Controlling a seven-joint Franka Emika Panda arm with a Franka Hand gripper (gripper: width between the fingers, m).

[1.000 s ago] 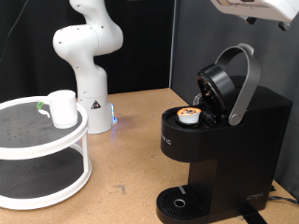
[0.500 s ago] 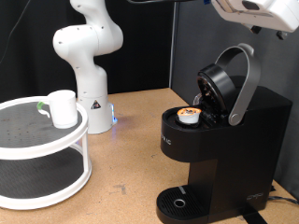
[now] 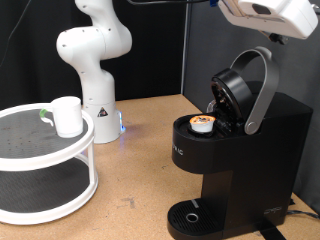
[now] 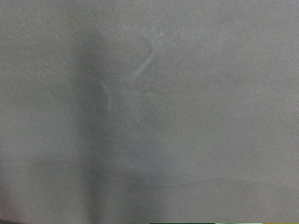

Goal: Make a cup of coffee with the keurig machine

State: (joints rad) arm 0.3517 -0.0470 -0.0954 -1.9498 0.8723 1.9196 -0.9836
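Keurig machine at the desk's right edge, lid raised, pod seated in the chamber; mug on the white tiered stand at the left edge (drip tray bare). Gripper high above the machine, finger state indeterminable, wrist view featureless grey. Advisable: press squarely on the curved lid handle to close without shifting the pod.

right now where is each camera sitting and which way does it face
Exterior view: off the arm, looking across the table at the keurig machine with its lid up and a pod in it, the mug on a white tiered stand, and the arm's white base; a white part of the arm shows at the exterior view's top right.
Wrist view: on the hand, showing only a blurred grey surface; no fingers show.
Shared: nothing identifiable.
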